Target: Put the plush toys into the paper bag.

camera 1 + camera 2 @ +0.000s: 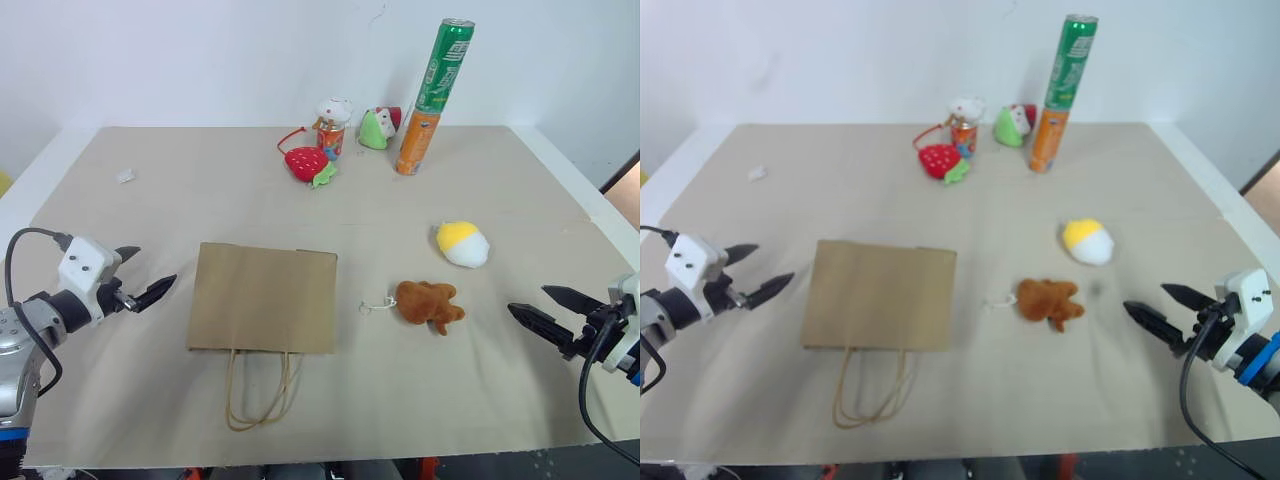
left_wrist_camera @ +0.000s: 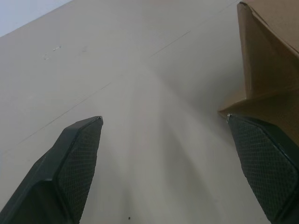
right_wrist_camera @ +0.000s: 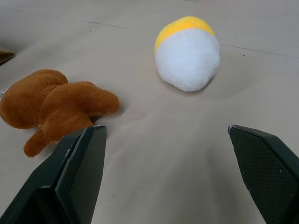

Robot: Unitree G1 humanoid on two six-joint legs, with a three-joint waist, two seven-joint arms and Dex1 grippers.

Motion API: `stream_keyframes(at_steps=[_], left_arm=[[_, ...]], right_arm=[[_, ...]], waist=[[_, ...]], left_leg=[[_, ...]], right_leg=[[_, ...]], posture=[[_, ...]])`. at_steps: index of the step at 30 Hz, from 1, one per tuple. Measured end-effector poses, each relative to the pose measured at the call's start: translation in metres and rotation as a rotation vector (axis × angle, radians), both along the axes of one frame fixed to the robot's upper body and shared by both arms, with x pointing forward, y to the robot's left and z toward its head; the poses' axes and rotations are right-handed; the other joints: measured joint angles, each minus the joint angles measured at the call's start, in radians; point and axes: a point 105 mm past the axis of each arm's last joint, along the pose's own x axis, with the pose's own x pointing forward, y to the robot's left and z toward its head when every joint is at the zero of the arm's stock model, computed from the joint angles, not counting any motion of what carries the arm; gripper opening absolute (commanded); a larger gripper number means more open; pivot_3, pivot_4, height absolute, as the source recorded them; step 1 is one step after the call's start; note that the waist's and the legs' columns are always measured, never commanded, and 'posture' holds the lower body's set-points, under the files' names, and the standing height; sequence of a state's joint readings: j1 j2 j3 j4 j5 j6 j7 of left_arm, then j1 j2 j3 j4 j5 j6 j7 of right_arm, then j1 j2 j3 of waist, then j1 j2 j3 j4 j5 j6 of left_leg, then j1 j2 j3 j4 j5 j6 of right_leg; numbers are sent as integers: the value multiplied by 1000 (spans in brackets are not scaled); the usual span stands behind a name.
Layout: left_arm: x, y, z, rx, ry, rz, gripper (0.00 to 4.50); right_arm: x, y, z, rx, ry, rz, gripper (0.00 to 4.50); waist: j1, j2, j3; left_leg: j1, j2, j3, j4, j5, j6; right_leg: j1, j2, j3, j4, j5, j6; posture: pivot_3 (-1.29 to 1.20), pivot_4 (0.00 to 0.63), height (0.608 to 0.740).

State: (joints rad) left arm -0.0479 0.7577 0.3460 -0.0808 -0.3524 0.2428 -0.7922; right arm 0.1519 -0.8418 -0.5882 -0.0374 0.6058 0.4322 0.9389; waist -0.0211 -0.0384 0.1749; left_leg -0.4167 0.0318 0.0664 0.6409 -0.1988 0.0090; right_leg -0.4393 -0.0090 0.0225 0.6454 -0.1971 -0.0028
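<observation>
Left pincer [image 1: 143,276] wide, empty, near desk's [image 1: 520,190] left edge, just beside the flat paper bag [image 1: 264,298]. Right pincer [image 1: 545,308] wide, empty, near right edge. Brown toy [image 1: 429,304] lies between bag and right pincer, yellow-white egg toy [image 1: 462,243] just behind it. Both toys outside the bag.

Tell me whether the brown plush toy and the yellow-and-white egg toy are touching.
Apart. The left eye view shows bare table between the brown plush toy and the yellow-and-white egg toy; the right wrist view shows the same gap.
</observation>
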Motion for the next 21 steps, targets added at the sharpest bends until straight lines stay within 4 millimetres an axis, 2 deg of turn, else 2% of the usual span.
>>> stream_keyframes(at_steps=[3, 5, 16, 18, 19, 20, 21], left_arm=[[2, -3, 1, 14, -6, -11, 4383], [11, -17, 9, 21, -42, -59, 4383], [8, -18, 7, 22, -29, -60, 4383], [8, -18, 6, 22, -26, -60, 4383], [9, -18, 9, 28, -42, -62, 4383], [12, -28, 30, 76, -138, -101, 4383], [13, -32, 35, 86, -159, -118, 4383]], right_arm=[[0, 0, -1, 2, 2, 4, 4500], [6, 4, -5, 12, -16, 10, 4500], [13, 7, -6, 8, -24, 24, 4500], [18, 25, -1, 15, -24, 96, 4500], [27, 48, 13, 25, -49, 190, 4500], [38, 120, 48, 5, -144, 506, 4500], [36, 143, 55, 9, -161, 604, 4500]], waist=[[0, 0, 0], [1, 0, 0], [-1, 0, 0], [-1, 0, 0], [-3, 0, 1], [-6, -1, 1], [-6, -1, 1]], left_leg=[[0, 0, 0, 0, 0, 0], [0, -1, 0, 0, 0, 0], [0, 0, 1, -1, 0, 0], [0, 1, 0, -1, 0, 0], [1, 1, 1, -1, 0, 0], [3, 2, -1, -1, 0, 0], [4, 3, 0, -1, 0, 0]], right_leg=[[0, 0, 0, 0, 0, 0], [0, 1, 0, 0, 0, 0], [0, 1, 0, 0, 0, 0], [0, 1, 0, 0, 0, 0], [0, 1, 1, 1, 0, 0], [0, 2, 0, 0, 0, 0], [1, 3, 0, 0, 0, 0]], posture=[[0, 150, 740], [0, 150, 740], [0, 150, 740], [0, 150, 740], [0, 150, 740], [0, 150, 740], [0, 150, 740]])
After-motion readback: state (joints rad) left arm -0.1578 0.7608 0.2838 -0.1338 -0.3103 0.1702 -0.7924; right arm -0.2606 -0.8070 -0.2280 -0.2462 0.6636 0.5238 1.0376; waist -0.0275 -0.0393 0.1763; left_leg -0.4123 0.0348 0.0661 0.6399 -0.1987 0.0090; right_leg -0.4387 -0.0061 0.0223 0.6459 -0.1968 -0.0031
